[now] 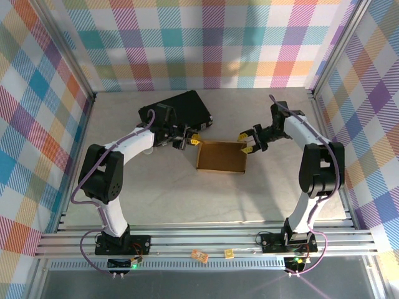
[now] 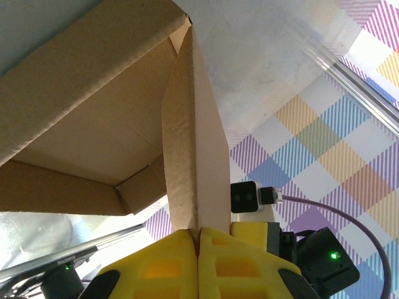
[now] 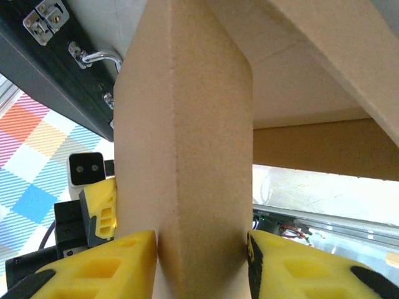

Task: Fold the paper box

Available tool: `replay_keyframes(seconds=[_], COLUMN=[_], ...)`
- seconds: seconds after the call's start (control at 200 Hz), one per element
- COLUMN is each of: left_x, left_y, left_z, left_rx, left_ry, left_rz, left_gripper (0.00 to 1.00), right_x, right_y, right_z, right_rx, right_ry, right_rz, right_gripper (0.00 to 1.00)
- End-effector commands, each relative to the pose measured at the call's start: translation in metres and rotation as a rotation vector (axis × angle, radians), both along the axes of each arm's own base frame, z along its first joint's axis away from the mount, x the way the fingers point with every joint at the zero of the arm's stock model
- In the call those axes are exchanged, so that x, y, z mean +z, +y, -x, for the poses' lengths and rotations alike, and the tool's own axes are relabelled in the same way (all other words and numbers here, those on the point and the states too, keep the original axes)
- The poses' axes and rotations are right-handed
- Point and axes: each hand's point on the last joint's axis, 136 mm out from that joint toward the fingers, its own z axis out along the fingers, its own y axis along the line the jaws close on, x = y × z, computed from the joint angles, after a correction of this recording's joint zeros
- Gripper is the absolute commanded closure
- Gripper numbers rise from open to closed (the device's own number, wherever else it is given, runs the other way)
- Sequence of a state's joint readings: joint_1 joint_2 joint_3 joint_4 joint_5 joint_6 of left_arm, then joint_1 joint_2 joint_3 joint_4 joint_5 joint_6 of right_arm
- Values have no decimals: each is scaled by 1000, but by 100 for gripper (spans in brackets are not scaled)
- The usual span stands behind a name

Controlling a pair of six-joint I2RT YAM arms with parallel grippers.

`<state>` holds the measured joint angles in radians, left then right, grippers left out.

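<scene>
Left gripper (image 2: 198,235): yellow fingers pressed flat together, with only the thin edge of an upright cardboard wall between them. We read this as a firm pinch on the left end of the paper box (image 1: 219,157).

Right gripper (image 3: 202,243): jaws part-way apart, straddling a thick, doubled-over wall at the opposite end. The pads (image 3: 128,261) look to lie against both faces, so we take it as a grip, though contact on the left face is hard to confirm.

The box sits mid-table (image 1: 187,205) between the two grippers as a shallow open tray, open side up. Its far-left corner is near the black case (image 1: 181,106).

Step in hand, as we judge it: forming the end walls, each arm holding one end upright. The base and long sides already look raised.

The next move probably calls for the right arm to roll its doubled wall inward and press it down until it seats. The left pinch would keep the tray from sliding or skewing, with little squeeze so the board doesn't crease.

Hard to make out:
- tabs and slots, which we can't find in any view
- whether a lid flap exists
- the wall bottoms, cut off by the wrist views
- the left fingertips from above, which blur against the case
</scene>
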<state>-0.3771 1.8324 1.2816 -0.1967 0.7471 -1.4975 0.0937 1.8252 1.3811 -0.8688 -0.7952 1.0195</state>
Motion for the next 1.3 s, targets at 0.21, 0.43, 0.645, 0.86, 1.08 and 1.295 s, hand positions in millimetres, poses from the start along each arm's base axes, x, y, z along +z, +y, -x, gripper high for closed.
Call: replay_keyframes(seconds=[0.21,0.43,0.645,0.86,1.08,1.295], left_x=[-20,-42,-56,-73,-93,-105], left_y=[5,13,23,31,41,49], left_z=[27,53,73,89,103,108], left_rx=[-176,-251,-307,-391,-495,-540], left_ry=[-69,-64,-74,-66,-59,-64], left_rz=[-135,-222,-287,-371,-482,-554], left_gripper=[92,73,67,62,59,60], right_x=[-27,-35,-48,-56,-66,-73], right_y=[-13,-20,-18,-19,-18,-18], right_z=[7,9,23,35,43,49], right_rx=[176,247,321,405,449,491], right_ry=[-174,-297,-315,-332,-322,-315], right_rz=[148,241,324,417,440,460], right_gripper=[72,77,77,77,74,71])
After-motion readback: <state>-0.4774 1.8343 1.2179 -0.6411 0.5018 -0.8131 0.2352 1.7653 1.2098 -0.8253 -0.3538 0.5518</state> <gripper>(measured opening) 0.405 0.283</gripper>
